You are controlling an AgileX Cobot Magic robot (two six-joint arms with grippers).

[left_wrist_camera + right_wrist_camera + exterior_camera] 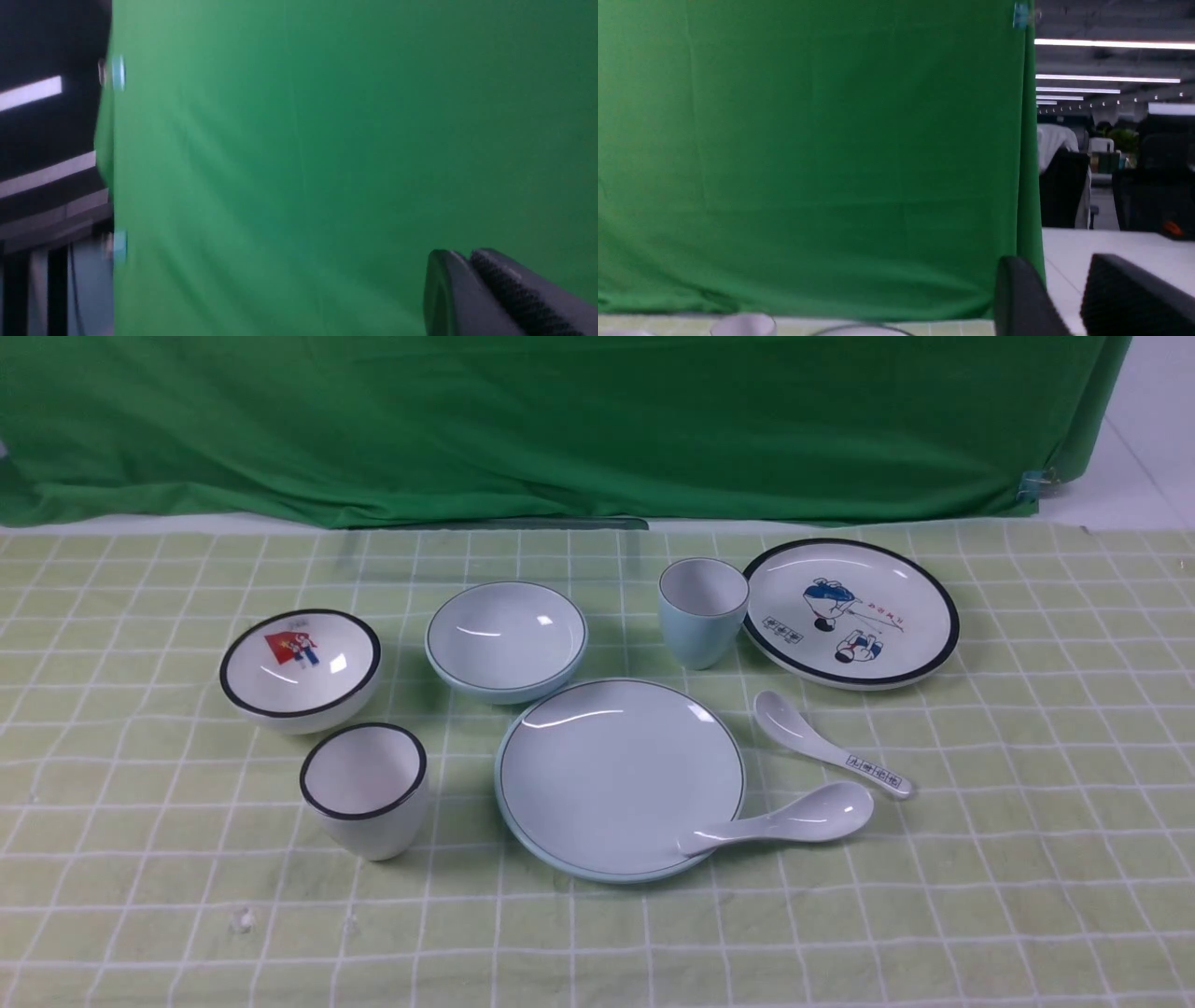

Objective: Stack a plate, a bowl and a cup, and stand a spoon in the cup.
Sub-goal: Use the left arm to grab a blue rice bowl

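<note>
Bright even light, glare on plate [616, 779]

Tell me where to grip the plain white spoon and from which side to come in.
Grip the spoon on its handle, midway between its bowl and the rim of the plate. The handle's tip lies inside that rim, so the handle is probably lifted off the cloth. Come from above with the right claw, closing across the handle.

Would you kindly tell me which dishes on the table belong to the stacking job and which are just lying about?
For the job: blue plate, blue bowl, blue cup, plain spoon.
Lying about: cartoon plate, black-rimmed bowl, black-rimmed cup, printed spoon.
</note>
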